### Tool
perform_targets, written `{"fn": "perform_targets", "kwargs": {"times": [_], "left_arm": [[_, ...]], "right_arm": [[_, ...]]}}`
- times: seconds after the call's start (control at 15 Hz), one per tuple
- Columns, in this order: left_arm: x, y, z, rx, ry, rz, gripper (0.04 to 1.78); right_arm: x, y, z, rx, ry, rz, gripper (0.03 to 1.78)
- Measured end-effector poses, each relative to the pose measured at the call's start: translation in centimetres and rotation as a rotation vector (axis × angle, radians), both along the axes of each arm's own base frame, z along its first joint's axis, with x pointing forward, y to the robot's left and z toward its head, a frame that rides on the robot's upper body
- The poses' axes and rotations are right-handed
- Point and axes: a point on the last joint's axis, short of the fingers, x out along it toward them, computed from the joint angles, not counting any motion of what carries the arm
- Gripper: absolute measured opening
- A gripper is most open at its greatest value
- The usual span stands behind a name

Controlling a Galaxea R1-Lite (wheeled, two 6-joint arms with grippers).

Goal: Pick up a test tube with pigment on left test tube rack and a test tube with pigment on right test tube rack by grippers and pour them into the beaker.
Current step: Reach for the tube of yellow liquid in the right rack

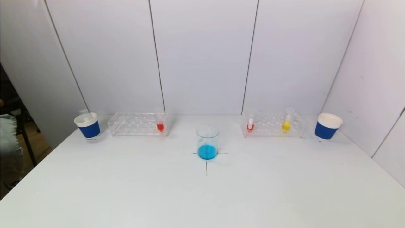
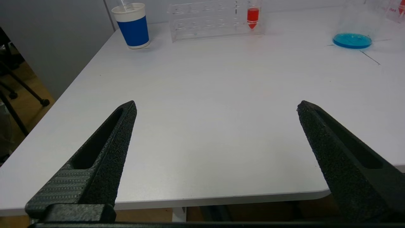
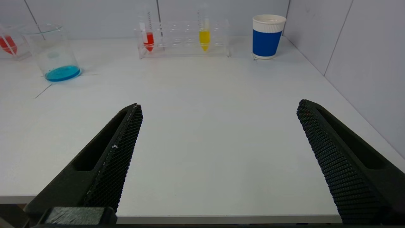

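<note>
While both arms hover high at the near edge of the white table [image 1: 202, 196], out of the head view, each wrist view shows its own tool spread wide w/ nothing between the fingers: left tool [image 2: 216, 106] over the near-left part of the table, right tool [image 3: 219, 106] over the near-right part; glass beaker [image 1: 207, 139] stands upright at table centre on a drawn cross mark, blue liquid in its bottom; left test tube rack [image 1: 137, 124], clear acrylic, sits toward the back left, holding one red-pigment tube [image 1: 160, 124] upright at its end nearest the beaker; right test tube rack [image 1: 273, 125] sits toward the back right w/ a red-pigment tube [image 1: 250, 124] at its beaker-side end and a yellow-pigment tube [image 1: 286, 123] further right, both upright; blue-and-white paper cup [image 1: 87, 125] just left of the left rack, w/ a clear tube poking out; second paper cup [image 1: 327, 126] just right of the right rack; both tools well apart from racks & beaker.
</note>
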Motion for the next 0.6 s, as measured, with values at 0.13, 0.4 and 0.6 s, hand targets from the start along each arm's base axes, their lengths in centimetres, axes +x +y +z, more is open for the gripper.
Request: {"fn": "perform_targets", "kwargs": {"times": [0.13, 0.4, 0.6], "left_arm": [[0.02, 0.02, 0.04, -0.021, -0.008, 0.01, 1.77], [0.03, 0.02, 0.05, -0.021, -0.01, 0.011, 1.77], [0.03, 0.02, 0.06, -0.021, -0.01, 0.011, 1.77]], "right_arm": [[0.0, 0.0, 0.0, 0.0, 0.0, 0.0, 1.77], [0.0, 0.0, 0.0, 0.0, 0.0, 0.0, 1.77], [0.0, 0.0, 0.0, 0.0, 0.0, 0.0, 1.77]]}}
